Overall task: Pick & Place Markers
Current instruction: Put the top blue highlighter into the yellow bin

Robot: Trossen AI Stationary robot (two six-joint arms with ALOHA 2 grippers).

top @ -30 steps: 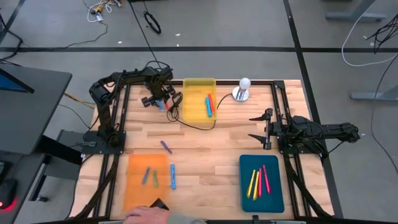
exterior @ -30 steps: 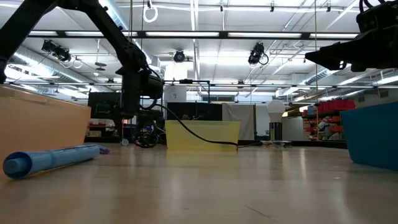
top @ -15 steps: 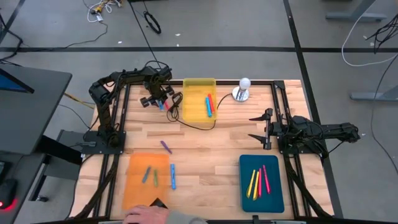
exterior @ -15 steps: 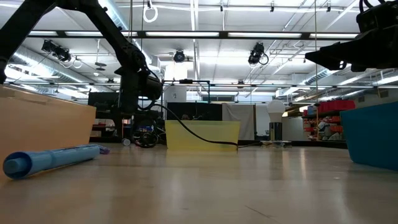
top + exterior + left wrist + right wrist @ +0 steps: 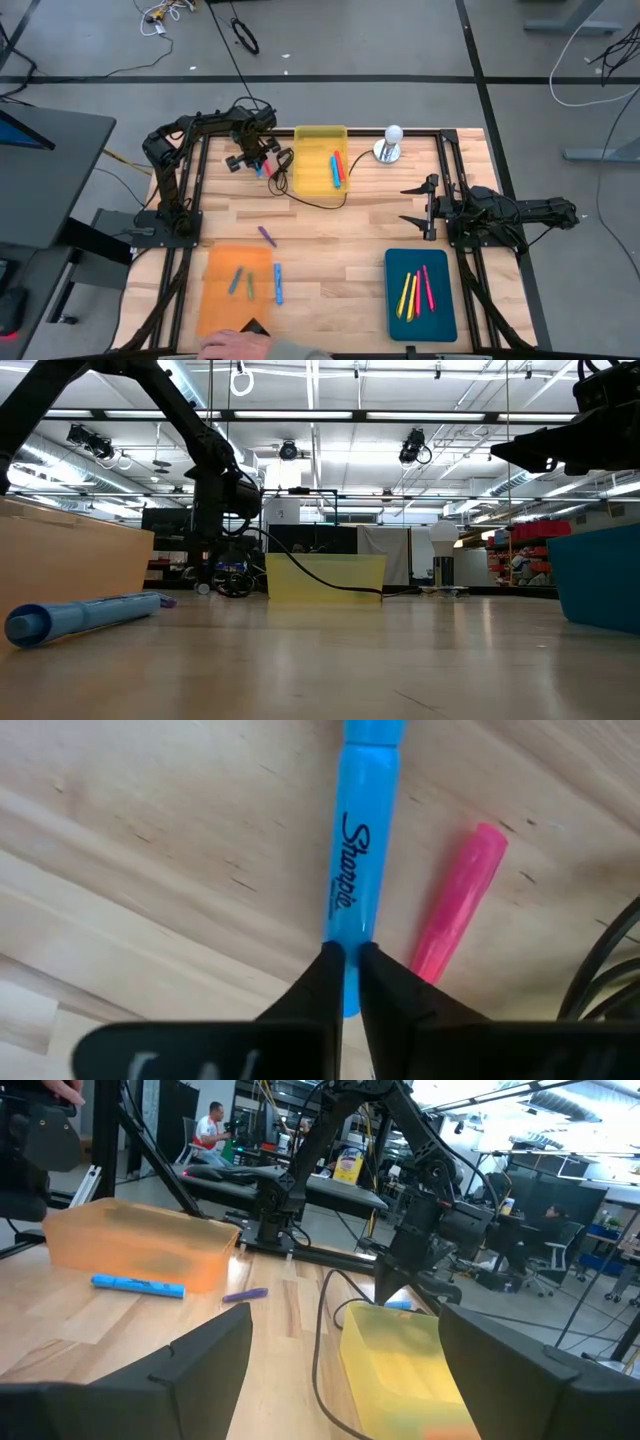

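Observation:
My left gripper is at the table's far left, just left of the yellow tray, and is shut on a blue marker. A pink marker lies on the wood right beside the blue one. Two markers lie in the yellow tray, two in the orange tray, and several in the teal tray. A purple marker and another blue marker lie loose on the table. My right gripper waits open at the right side. My left gripper pinches the blue marker between its two fingertips at the marker's near end. The fingers lie along the marker, not across it. Whether the marker rests on the wood or is just off it, I cannot tell.
A thin black cable loops on the table from the left gripper past the yellow tray's near side. A white bulb on a round metal base stands at the far edge. A person's hand rests at the near edge by the orange tray.

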